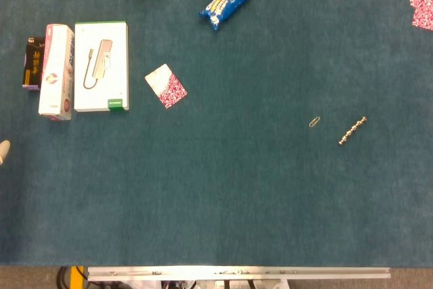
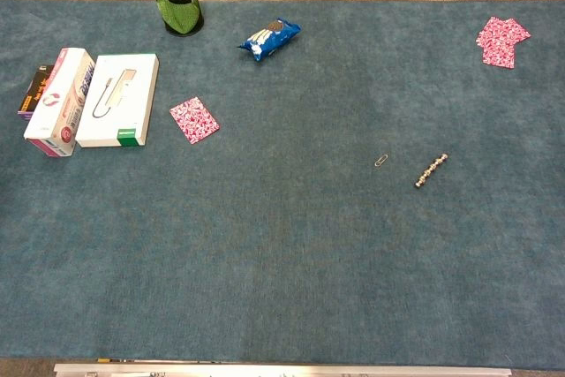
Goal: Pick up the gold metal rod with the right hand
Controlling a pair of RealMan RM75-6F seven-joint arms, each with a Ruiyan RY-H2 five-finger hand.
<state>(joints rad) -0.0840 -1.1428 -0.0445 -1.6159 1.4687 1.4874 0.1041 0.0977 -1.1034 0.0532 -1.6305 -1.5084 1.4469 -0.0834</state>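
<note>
The gold metal rod (image 1: 352,130) is short and beaded. It lies slantwise on the blue cloth at the right of the table and also shows in the chest view (image 2: 431,169). Nothing touches it. My right hand appears in neither view. A pale tip that looks like part of my left hand (image 1: 3,149) pokes in at the left edge of the head view, far from the rod; too little shows to tell how its fingers lie.
A paper clip (image 1: 314,122) lies just left of the rod. Pink patterned packets (image 2: 500,40) sit at the far right and a pink card (image 1: 166,86) left of centre. White boxes (image 1: 101,65), a blue snack bag (image 1: 225,4) and a mesh pen cup (image 2: 176,0) stand at the back left.
</note>
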